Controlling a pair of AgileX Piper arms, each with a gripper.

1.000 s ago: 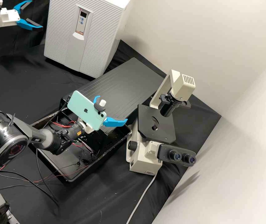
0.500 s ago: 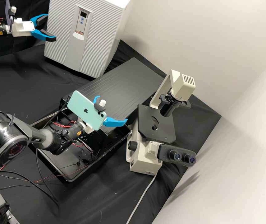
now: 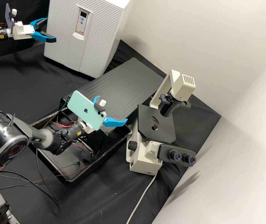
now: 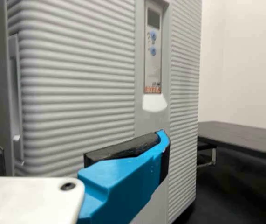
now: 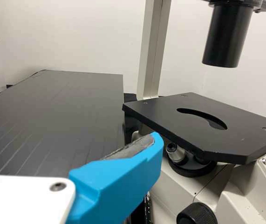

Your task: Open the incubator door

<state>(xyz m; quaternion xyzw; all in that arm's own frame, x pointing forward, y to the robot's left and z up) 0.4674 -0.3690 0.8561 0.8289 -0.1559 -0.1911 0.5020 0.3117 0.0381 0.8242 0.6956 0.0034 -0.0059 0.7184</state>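
The incubator, a pale box with a ribbed front door [image 3: 60,37], stands at the back left in the high view. Just off the door's left edge is my left gripper [image 3: 50,30], open and empty, one fingertip overlapping the front in that picture. In the left wrist view the ribbed door [image 4: 72,84] has a narrow grip strip [image 4: 16,100] along its side edge, and the left gripper [image 4: 74,135] is spread before it; contact cannot be told. The right gripper [image 3: 112,109] is open and empty between the tray and the microscope; the right wrist view shows this gripper [image 5: 72,140] too.
A microscope [image 3: 156,124] stands right of the right gripper. A dark flat board [image 3: 130,84] lies between incubator and microscope. A black tray [image 3: 67,177] with cables sits under the right arm. White walls rise behind and to the right.
My left gripper has moved right and slightly down in the high view, up to the incubator's left edge, then nearly stopped. The right arm has kept still.
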